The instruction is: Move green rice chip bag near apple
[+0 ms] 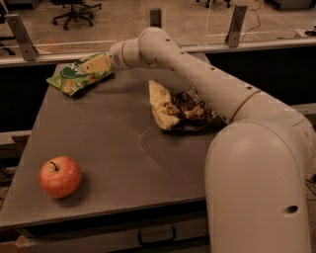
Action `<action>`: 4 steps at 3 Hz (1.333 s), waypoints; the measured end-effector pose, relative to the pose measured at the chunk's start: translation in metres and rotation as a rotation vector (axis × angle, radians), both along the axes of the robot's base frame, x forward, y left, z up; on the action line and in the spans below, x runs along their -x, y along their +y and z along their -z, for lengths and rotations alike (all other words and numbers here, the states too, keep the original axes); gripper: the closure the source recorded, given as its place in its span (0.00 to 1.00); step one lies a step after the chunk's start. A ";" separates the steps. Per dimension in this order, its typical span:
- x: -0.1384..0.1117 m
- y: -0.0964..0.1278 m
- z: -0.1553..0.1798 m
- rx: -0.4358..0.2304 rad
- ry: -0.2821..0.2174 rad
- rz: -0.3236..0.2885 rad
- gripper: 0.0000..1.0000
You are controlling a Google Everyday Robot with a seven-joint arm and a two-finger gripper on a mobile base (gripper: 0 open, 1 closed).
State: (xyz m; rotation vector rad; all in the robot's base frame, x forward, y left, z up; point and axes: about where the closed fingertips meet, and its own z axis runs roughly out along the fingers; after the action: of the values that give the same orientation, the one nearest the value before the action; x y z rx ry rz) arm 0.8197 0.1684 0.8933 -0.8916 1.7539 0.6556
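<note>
The green rice chip bag (pixel 74 79) lies at the far left corner of the grey table (pixel 118 163). It is light green with a dark oval logo and orange chip pictures. My gripper (pixel 95 64) reaches in from the right and hovers just over the bag's right end, covering part of it. The apple (pixel 59 176) is red-orange with a short dark stem. It sits near the table's front left corner, well apart from the bag and the gripper.
A brown-and-cream snack bag (pixel 180 108) lies right of the table's middle, partly under my arm (pixel 197 79). My large arm base (pixel 261 183) fills the front right. A railing with posts (pixel 22 34) runs behind the table, and office chairs (pixel 74 10) stand beyond it.
</note>
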 end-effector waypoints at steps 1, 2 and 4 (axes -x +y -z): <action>-0.022 0.002 0.010 0.000 0.035 0.029 0.00; -0.035 0.001 0.026 0.039 0.083 0.044 0.00; -0.027 0.007 0.040 0.090 0.111 0.022 0.41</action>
State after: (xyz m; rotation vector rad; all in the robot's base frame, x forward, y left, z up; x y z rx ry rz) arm 0.8471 0.1754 0.8529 -0.9113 1.9028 0.6263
